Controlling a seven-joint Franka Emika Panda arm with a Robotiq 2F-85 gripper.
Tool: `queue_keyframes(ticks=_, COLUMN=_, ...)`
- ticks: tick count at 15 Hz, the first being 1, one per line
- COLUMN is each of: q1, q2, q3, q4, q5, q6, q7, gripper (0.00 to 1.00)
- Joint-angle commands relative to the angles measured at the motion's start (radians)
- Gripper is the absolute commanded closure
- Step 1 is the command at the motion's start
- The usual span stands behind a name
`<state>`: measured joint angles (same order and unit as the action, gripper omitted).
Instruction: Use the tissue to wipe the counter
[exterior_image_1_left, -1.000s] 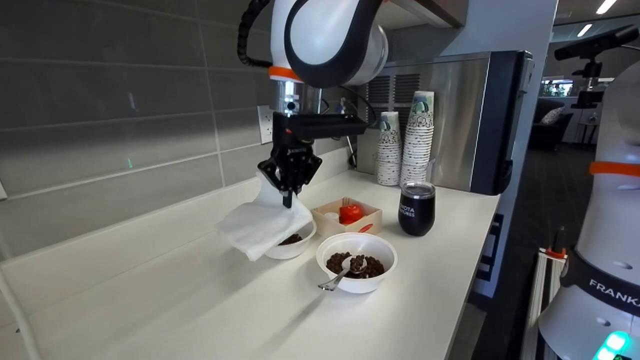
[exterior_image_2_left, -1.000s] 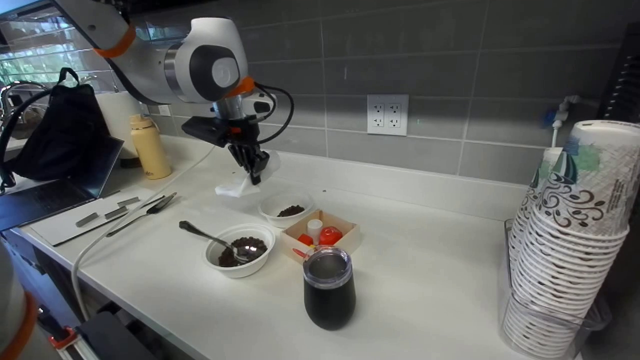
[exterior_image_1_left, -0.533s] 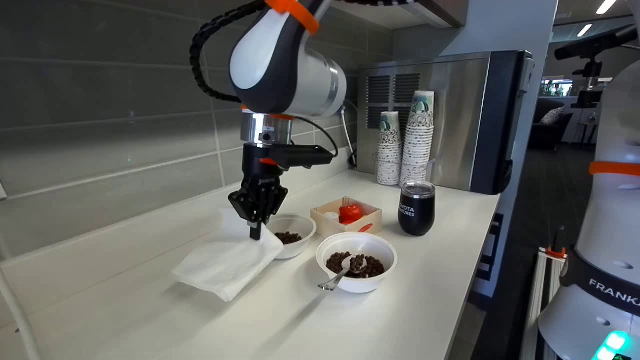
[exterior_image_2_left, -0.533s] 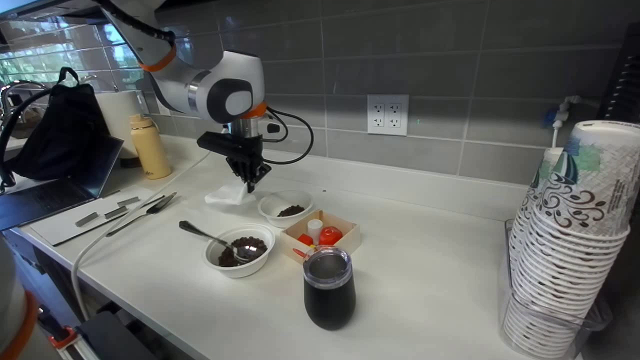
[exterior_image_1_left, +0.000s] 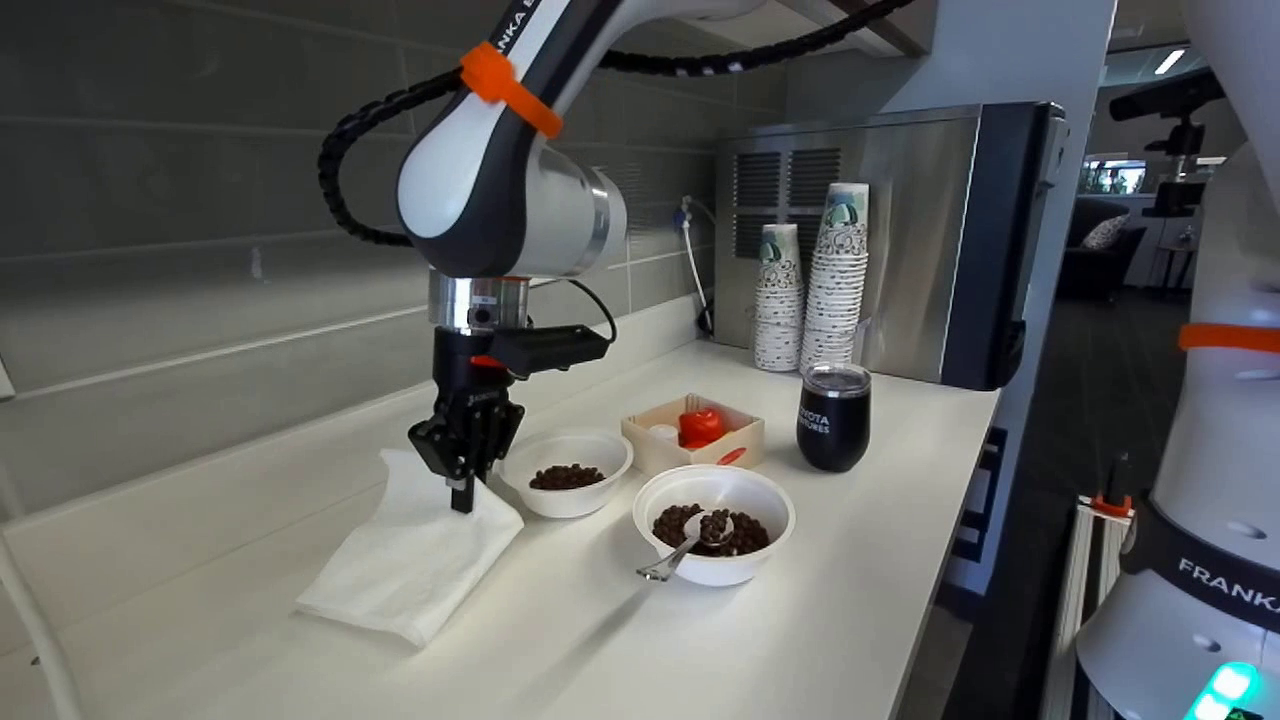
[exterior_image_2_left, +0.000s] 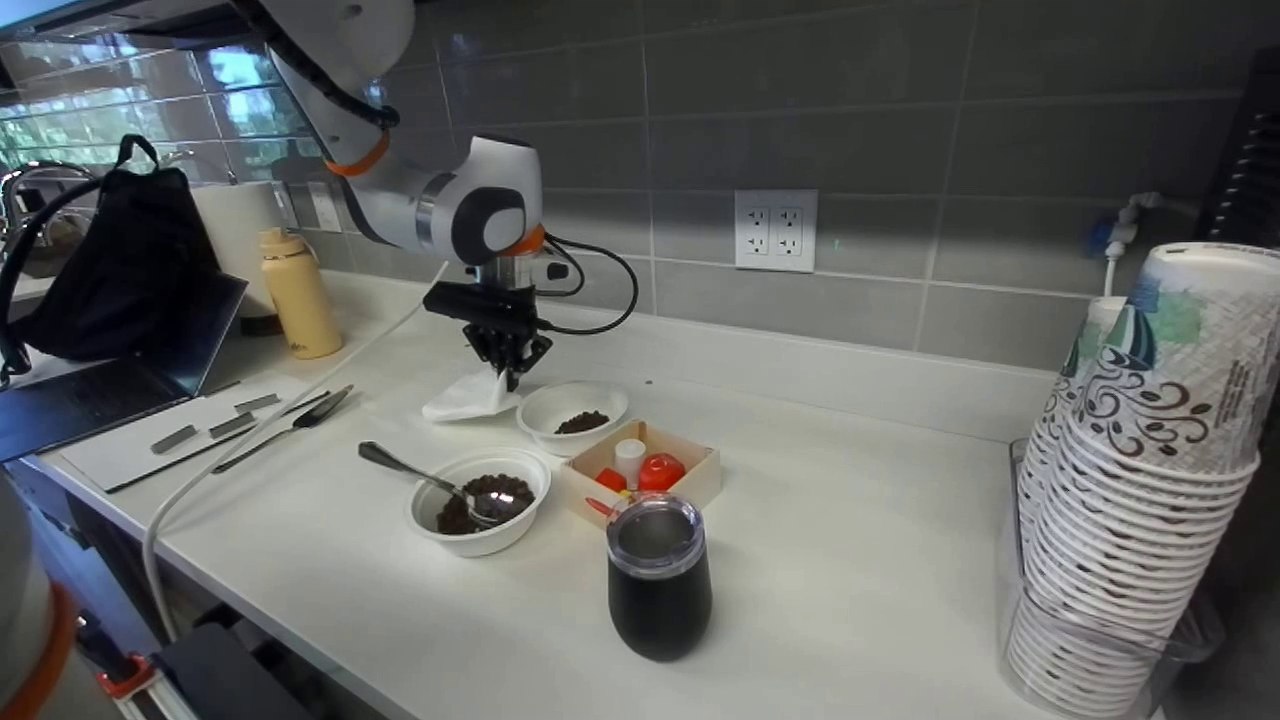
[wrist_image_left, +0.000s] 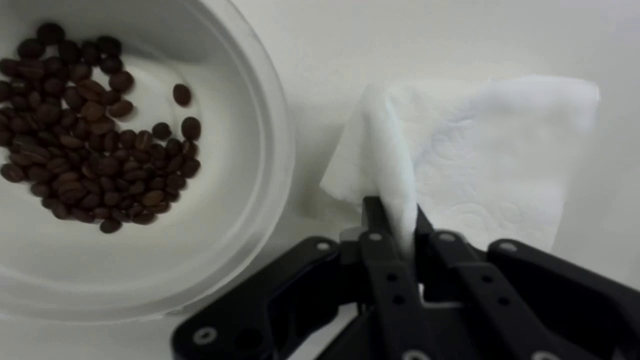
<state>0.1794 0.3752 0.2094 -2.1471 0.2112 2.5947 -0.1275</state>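
The white tissue (exterior_image_1_left: 400, 575) is spread over the cream counter (exterior_image_1_left: 690, 650), flat at its outer part and lifted into a fold at one end. My gripper (exterior_image_1_left: 462, 500) points down at that end, close beside a bowl. In the wrist view, the raised fold of the tissue (wrist_image_left: 500, 150) runs up between the two narrow-set fingers (wrist_image_left: 372, 212), and my gripper (wrist_image_left: 397, 215) is starting to open around it. In an exterior view, the arm and gripper (exterior_image_2_left: 510, 380) cover part of the tissue (exterior_image_2_left: 462, 398).
A white bowl of dark beans (exterior_image_1_left: 567, 508) stands right beside my gripper. Nearer the front edge is another bowl (exterior_image_1_left: 715, 573) with a spoon. Beyond are a wooden box (exterior_image_1_left: 660, 458), a black tumbler (exterior_image_1_left: 833, 425) and stacked cups (exterior_image_1_left: 832, 300). A white cable (exterior_image_2_left: 270, 425) crosses the counter.
My gripper has come down and away from the cups, carrying the tissue from above the bowl to beside it. The tissue, hanging in the air earlier, now rests largely on the counter.
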Motion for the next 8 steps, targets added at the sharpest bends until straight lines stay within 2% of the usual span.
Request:
queue_keyframes(ticks=1, q1=0.003, q2=0.064, q3=-0.005, q4=0.072, q5=-0.072, q6=-0.019, q7=0.007, gripper=0.54)
queue_keyframes(ticks=5, q1=-0.008, q2=0.055, q3=0.017, q4=0.073, q5=-0.086, q6=-0.019, q7=-0.018, gripper=0.23)
queue_keyframes(ticks=8, q1=0.009, q2=-0.012, q3=0.021, q4=0.015, q5=-0.099, q6=-0.016, q7=0.005, gripper=0.01)
